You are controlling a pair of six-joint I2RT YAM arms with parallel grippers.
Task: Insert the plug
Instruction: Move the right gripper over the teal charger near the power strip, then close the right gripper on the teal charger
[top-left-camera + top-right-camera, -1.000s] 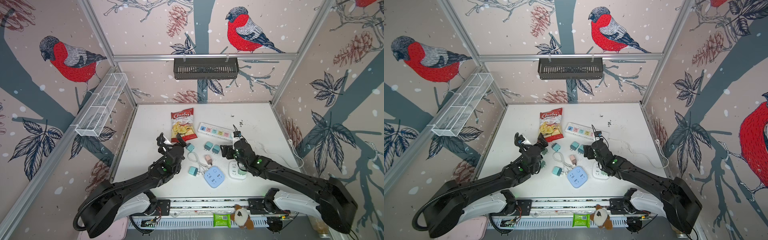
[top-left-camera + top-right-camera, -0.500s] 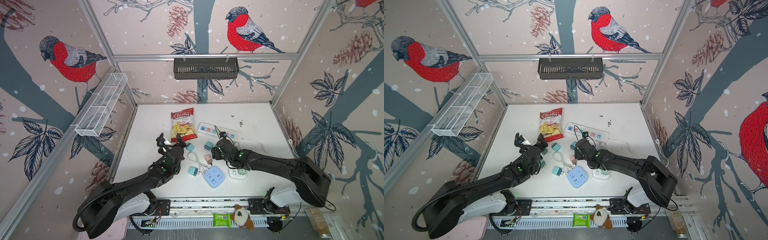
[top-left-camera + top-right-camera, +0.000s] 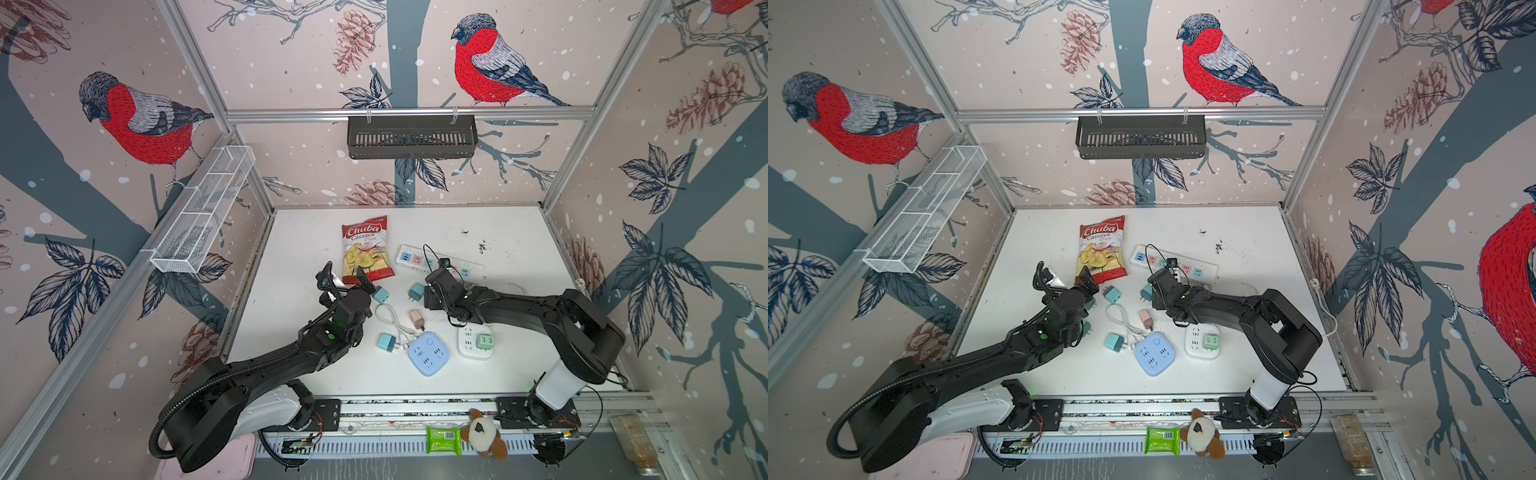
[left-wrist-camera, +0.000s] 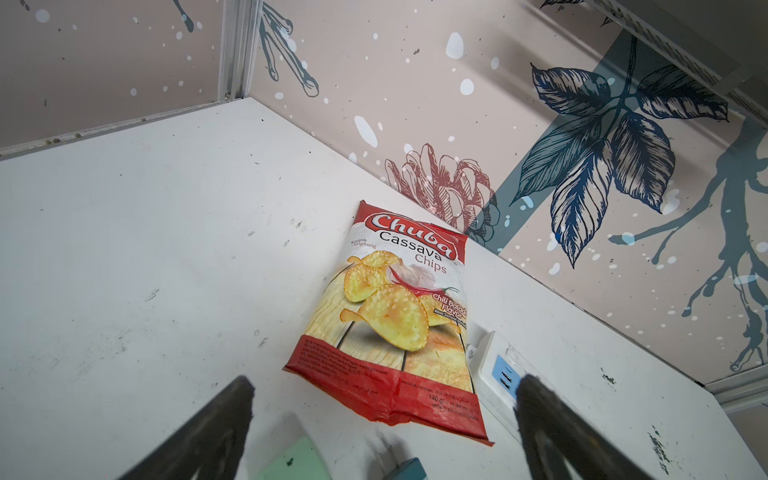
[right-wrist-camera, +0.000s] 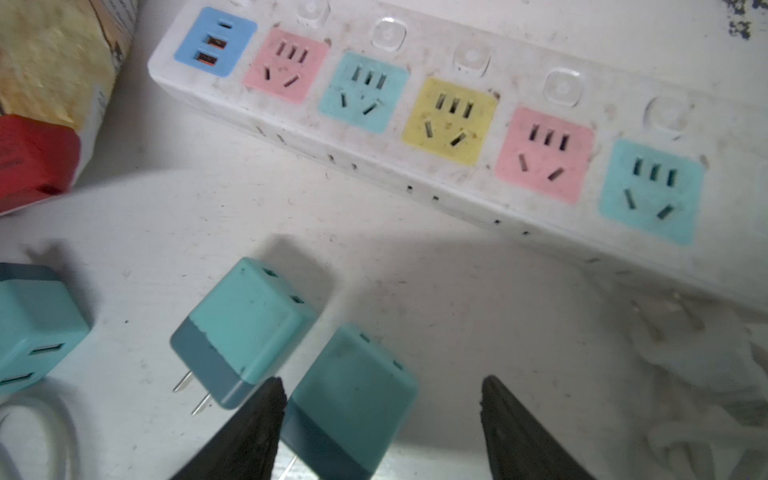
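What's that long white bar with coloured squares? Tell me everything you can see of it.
It is a power strip: a long white plastic bar, grimy, lying flat on the white table. One end has a blue panel with three ports; then come pink, teal, yellow, pink and teal sockets, each beside a clear button. Nothing is plugged into those. The chips bag lies near its blue end.

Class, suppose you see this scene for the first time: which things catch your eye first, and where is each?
The red chip bag lies toward the back of the white table, with a power strip of pastel sockets just to its right. In front of the strip, the right gripper hangs open over a teal plug on the table.
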